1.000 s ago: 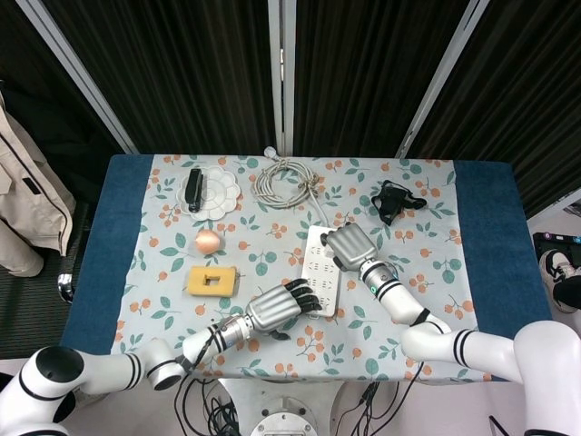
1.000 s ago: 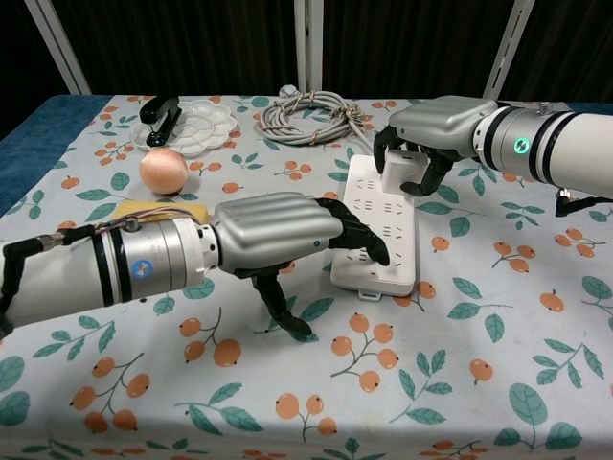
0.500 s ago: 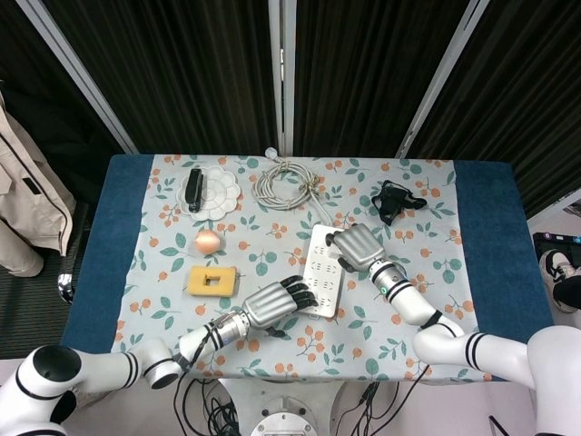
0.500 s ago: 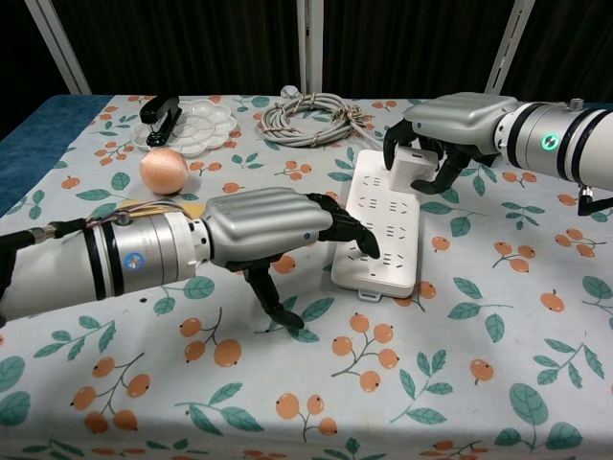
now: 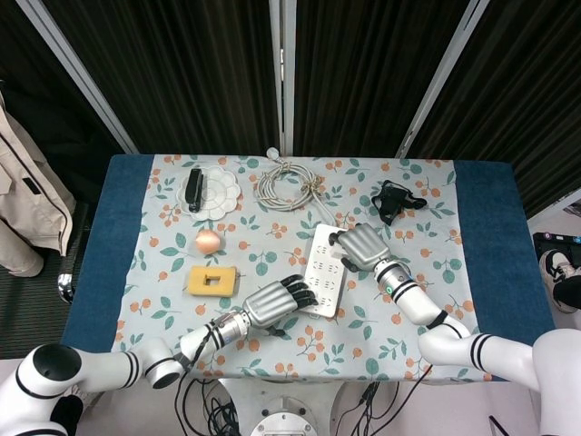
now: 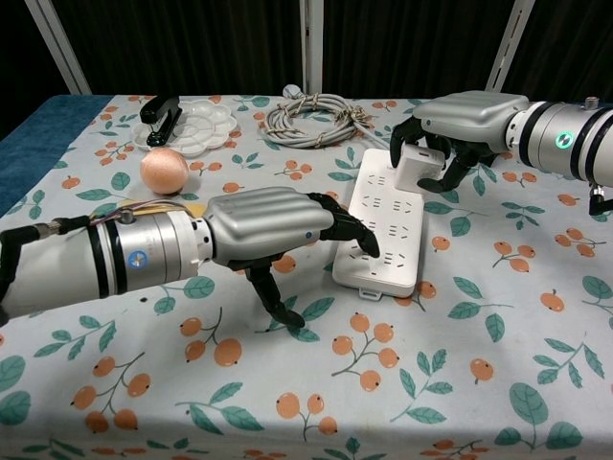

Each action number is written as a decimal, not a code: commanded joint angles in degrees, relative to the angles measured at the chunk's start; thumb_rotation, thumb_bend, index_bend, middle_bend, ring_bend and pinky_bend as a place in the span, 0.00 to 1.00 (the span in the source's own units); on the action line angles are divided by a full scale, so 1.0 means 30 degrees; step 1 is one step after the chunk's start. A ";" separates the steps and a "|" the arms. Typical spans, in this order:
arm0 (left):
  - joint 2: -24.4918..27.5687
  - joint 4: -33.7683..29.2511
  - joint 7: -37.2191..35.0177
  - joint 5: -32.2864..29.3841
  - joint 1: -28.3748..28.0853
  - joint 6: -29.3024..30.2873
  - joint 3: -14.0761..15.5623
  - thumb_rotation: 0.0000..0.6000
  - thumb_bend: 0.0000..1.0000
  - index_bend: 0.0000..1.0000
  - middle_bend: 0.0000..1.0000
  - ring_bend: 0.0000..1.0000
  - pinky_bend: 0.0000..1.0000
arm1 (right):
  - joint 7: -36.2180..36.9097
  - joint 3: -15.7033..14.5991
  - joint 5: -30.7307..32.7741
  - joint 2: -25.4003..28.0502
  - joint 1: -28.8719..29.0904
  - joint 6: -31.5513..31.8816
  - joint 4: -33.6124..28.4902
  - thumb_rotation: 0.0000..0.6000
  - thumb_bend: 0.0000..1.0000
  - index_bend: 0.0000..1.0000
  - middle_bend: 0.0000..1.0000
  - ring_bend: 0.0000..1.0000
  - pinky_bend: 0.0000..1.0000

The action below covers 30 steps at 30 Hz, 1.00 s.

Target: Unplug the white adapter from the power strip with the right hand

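At the far end of the power strip (image 6: 386,222), the right hand (image 6: 458,123) grips the white adapter (image 6: 416,166) (left hand (image 6: 273,228) presses the strip's near end, holding nothing), so lifting it clear likely comes next.

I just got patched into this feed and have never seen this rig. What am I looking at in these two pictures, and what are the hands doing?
Two robot arms with metal, human-like hands work at a table with a floral cloth. The head view looks down from above; the chest view looks forward from lower down. The left hand presses its fingertips on the near end of the white power strip. The right hand grips the white adapter at the far end. Also there: a coiled cable, an onion, a yellow sponge, and a stapler on a white palette dish.
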 commanded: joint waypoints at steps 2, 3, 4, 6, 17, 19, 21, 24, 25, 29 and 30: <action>0.0016 -0.0030 0.0043 -0.0070 -0.0034 -0.0070 0.0011 1.00 0.12 0.21 0.21 0.13 0.10 | 0.0407 0.0003 -0.0376 -0.0020 -0.0142 0.0141 0.0104 1.00 0.53 0.91 0.72 0.52 0.43; 0.0014 -0.0033 0.0064 -0.0090 -0.0044 -0.0081 0.0010 1.00 0.12 0.21 0.21 0.13 0.10 | 0.0547 0.0006 -0.0504 -0.0020 -0.0187 0.0194 0.0147 1.00 0.53 0.91 0.72 0.52 0.43; 0.0008 -0.0039 0.0071 -0.0105 -0.0058 -0.0101 0.0010 1.00 0.12 0.21 0.21 0.13 0.10 | 0.0672 0.0020 -0.0602 -0.0024 -0.0223 0.0246 0.0180 1.00 0.53 0.91 0.72 0.52 0.43; -0.0004 -0.0053 0.0081 -0.0130 -0.0091 -0.0142 0.0013 1.00 0.12 0.21 0.21 0.13 0.10 | 0.0973 0.0052 -0.0790 -0.0018 -0.0299 0.0313 0.0245 1.00 0.53 0.91 0.72 0.52 0.43; 0.0686 -0.1139 0.0322 0.0305 0.0067 0.0983 -0.0082 1.00 0.12 0.21 0.21 0.13 0.10 | 0.1997 0.0542 -0.1367 0.1783 -0.0853 0.1058 -0.1475 1.00 0.53 0.88 0.72 0.52 0.43; 0.1146 -0.1730 0.0555 0.0483 0.0216 0.1539 -0.0149 1.00 0.12 0.21 0.21 0.13 0.10 | 0.1595 0.0578 -0.0420 0.2921 -0.0865 0.0260 -0.2568 1.00 0.53 0.83 0.70 0.51 0.42; 0.1541 -0.2263 0.0769 0.0596 0.0366 0.1990 -0.0205 1.00 0.12 0.21 0.21 0.13 0.10 | 0.1647 0.0581 0.0541 0.3885 -0.0835 -0.0695 -0.3577 1.00 0.53 0.76 0.67 0.49 0.39; 0.2384 -0.3336 0.1117 0.0747 0.0755 0.2956 -0.0343 1.00 0.12 0.21 0.21 0.13 0.10 | 0.2197 0.0450 0.1831 0.4987 -0.0665 -0.2417 -0.4621 1.00 0.50 0.66 0.62 0.43 0.32; 0.2751 -0.3726 0.1243 0.0735 0.0978 0.3361 -0.0390 1.00 0.12 0.21 0.21 0.13 0.10 | 0.2180 0.0252 0.2156 0.5213 -0.0549 -0.3001 -0.4715 1.00 0.46 0.58 0.57 0.38 0.29; 0.3924 -0.4653 0.1424 0.0397 0.1806 0.4428 -0.0454 1.00 0.12 0.21 0.21 0.13 0.10 | 0.1538 -0.0424 0.3104 0.5279 -0.0186 -0.3872 -0.4514 1.00 0.34 0.27 0.37 0.21 0.22; 0.4232 -0.4783 0.1435 0.0213 0.1978 0.4546 -0.0482 1.00 0.12 0.21 0.21 0.13 0.10 | 0.1453 -0.0507 0.3331 0.5250 -0.0153 -0.3882 -0.4472 1.00 0.32 0.18 0.31 0.17 0.22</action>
